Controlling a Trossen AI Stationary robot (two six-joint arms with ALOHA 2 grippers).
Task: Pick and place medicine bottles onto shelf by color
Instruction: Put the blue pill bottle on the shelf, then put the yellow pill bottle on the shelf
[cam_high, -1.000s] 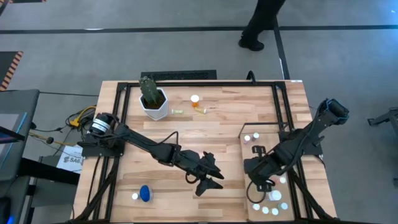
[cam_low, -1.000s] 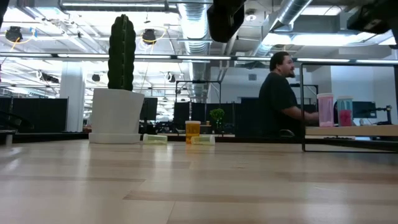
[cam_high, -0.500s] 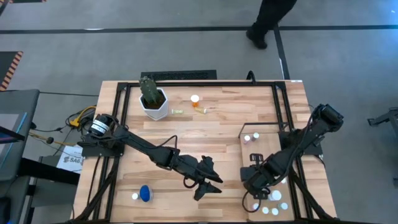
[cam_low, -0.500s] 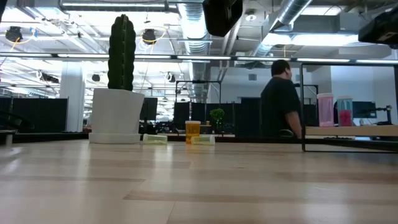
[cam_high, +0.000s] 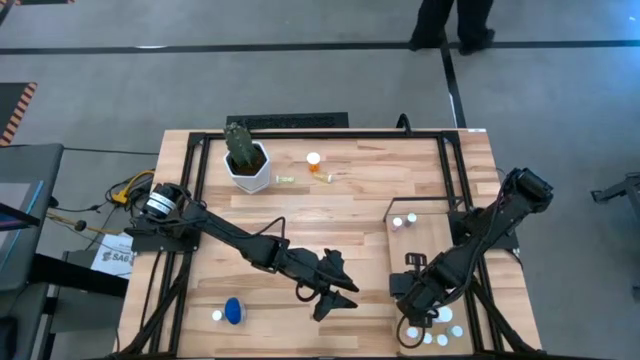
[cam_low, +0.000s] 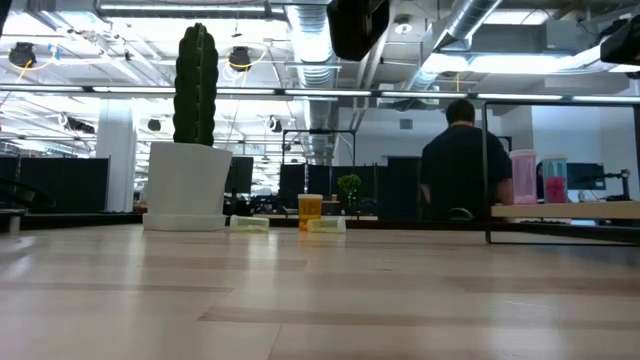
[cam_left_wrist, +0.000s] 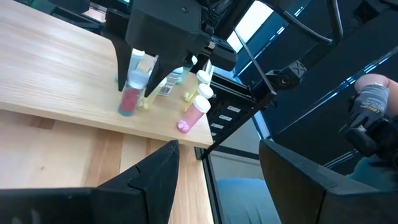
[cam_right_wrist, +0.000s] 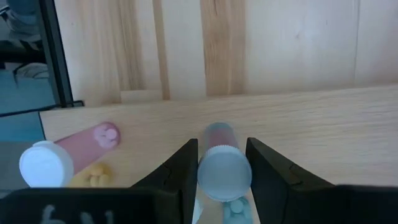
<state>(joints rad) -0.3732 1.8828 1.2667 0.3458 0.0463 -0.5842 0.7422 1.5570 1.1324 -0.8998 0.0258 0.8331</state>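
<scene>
— So, how many bottles are still out on the table (cam_high: 350, 215)?

— Counting from above: one orange bottle (cam_high: 314, 161) with a white cap near the far edge, two small yellow-green vials (cam_high: 286, 179) lying beside it, and near the front left a blue bottle (cam_high: 233, 311) with a small white-capped one (cam_high: 217, 316) just beside it. That makes five. A single white pot with a cactus (cam_high: 246, 158) stands at the far left.

— And on the shelf (cam_high: 428, 245)?

— Two white caps (cam_high: 404, 220) at its far end, and a cluster of roughly six at the near end; the right arm covers part of that cluster, so the count is not certain.

— What is the right gripper (cam_right_wrist: 221, 163) doing?

— It is low over the near end of the shelf, its two fingers pressed against a pink bottle with a white cap (cam_right_wrist: 222, 169), held upright between them. From the right wrist view, another pink bottle (cam_right_wrist: 69, 152) stands upright just beside it, with some small yellow pieces next to that.

— The left gripper (cam_high: 335, 290)?

— Hanging over the table's front middle, fingers spread apart, nothing between them.

— Anyone around?

— One person (cam_low: 460, 160) stands beyond the table.
</scene>
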